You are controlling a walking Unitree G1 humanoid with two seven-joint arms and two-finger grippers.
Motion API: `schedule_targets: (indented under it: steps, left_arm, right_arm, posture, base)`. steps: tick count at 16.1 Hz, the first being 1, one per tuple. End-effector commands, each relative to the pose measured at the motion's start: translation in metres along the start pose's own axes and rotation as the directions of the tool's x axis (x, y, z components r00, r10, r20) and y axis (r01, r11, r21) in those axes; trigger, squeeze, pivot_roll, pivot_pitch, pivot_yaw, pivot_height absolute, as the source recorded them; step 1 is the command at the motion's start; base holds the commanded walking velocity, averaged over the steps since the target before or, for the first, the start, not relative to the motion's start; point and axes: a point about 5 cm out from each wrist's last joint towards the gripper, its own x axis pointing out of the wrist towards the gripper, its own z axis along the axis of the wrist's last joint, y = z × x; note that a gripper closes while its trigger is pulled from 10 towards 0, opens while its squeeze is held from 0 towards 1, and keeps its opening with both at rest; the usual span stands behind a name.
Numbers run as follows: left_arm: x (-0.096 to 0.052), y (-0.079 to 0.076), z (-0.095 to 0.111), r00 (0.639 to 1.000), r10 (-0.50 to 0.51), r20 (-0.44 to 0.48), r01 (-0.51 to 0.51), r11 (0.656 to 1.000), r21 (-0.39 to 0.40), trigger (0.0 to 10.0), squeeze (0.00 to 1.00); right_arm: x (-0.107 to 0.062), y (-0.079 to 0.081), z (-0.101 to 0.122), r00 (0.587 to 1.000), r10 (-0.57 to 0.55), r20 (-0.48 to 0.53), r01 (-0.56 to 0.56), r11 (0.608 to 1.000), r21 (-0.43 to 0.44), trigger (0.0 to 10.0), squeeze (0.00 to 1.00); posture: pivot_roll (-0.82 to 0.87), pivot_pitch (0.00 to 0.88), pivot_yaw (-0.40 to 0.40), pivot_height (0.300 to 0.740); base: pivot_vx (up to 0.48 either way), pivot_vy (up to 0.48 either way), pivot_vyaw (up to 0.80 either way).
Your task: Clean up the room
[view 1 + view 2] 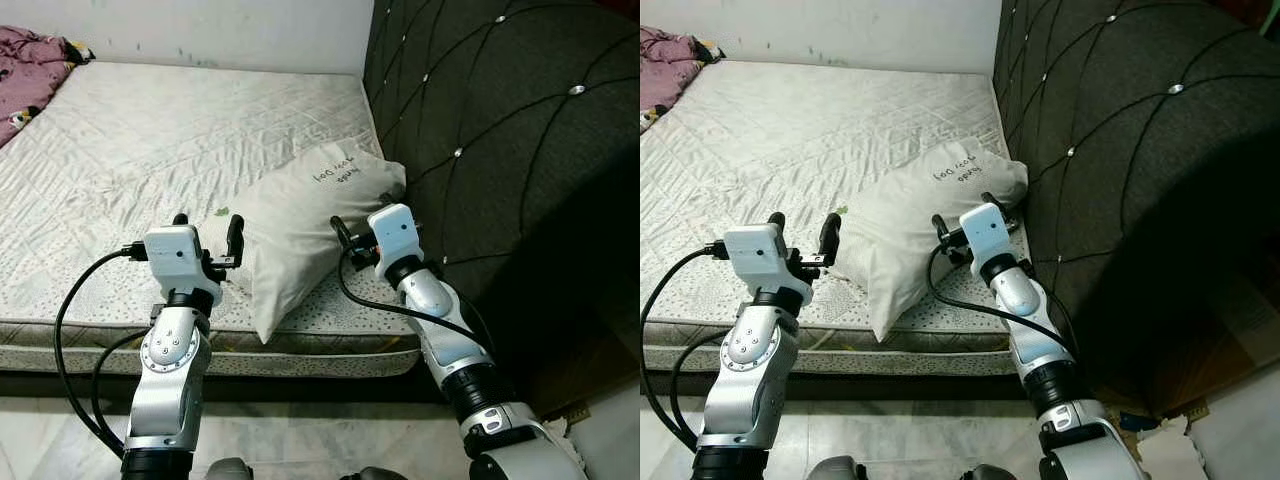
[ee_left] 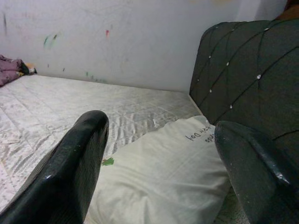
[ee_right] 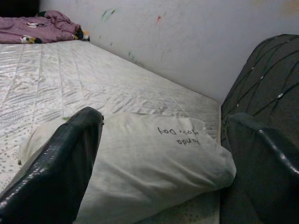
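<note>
A white pillow (image 1: 305, 215) with dark writing on it lies on the bare quilted mattress (image 1: 150, 140), its far end against the dark tufted headboard (image 1: 500, 120). My left gripper (image 1: 208, 228) hovers open at the pillow's left edge, near the front of the mattress. In the left wrist view the pillow (image 2: 159, 172) lies just beyond the spread fingers (image 2: 74, 168). My right gripper (image 1: 362, 222) is open at the pillow's right side, close to the headboard. The right wrist view has the pillow (image 3: 149, 158) between its two fingers (image 3: 60, 163), with no contact visible.
A crumpled purple blanket (image 1: 30, 60) lies at the mattress's far left corner by the white wall (image 1: 220, 30). A small green mark (image 1: 222, 211) sits on the left end of the pillow. Pale tiled floor (image 1: 300, 440) runs along the bed's front edge.
</note>
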Motion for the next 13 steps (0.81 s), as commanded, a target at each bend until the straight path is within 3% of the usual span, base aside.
schedule_targets:
  steps: [1,13]
  left_arm:
    - [0.002,-0.003,0.0041,1.0,-0.021,0.021,0.021,1.0,0.003,10.0,0.0]
    - [-0.0005,-0.0047,0.0033,1.0,-0.027,0.012,0.027,1.0,-0.004,10.0,0.0]
  right_arm:
    - [0.003,-0.0026,0.0033,1.0,-0.001,0.007,0.001,1.0,-0.003,10.0,0.0]
    - [-0.0026,-0.0096,0.0016,0.999,-0.033,0.008,0.033,0.999,0.0,10.0,0.0]
  posture:
    - [0.04,0.0,-0.048,0.74]
    - [0.04,0.0,-0.045,0.74]
  base:
    - [0.266,0.0,0.0]
    - [0.316,0.0,-0.04]
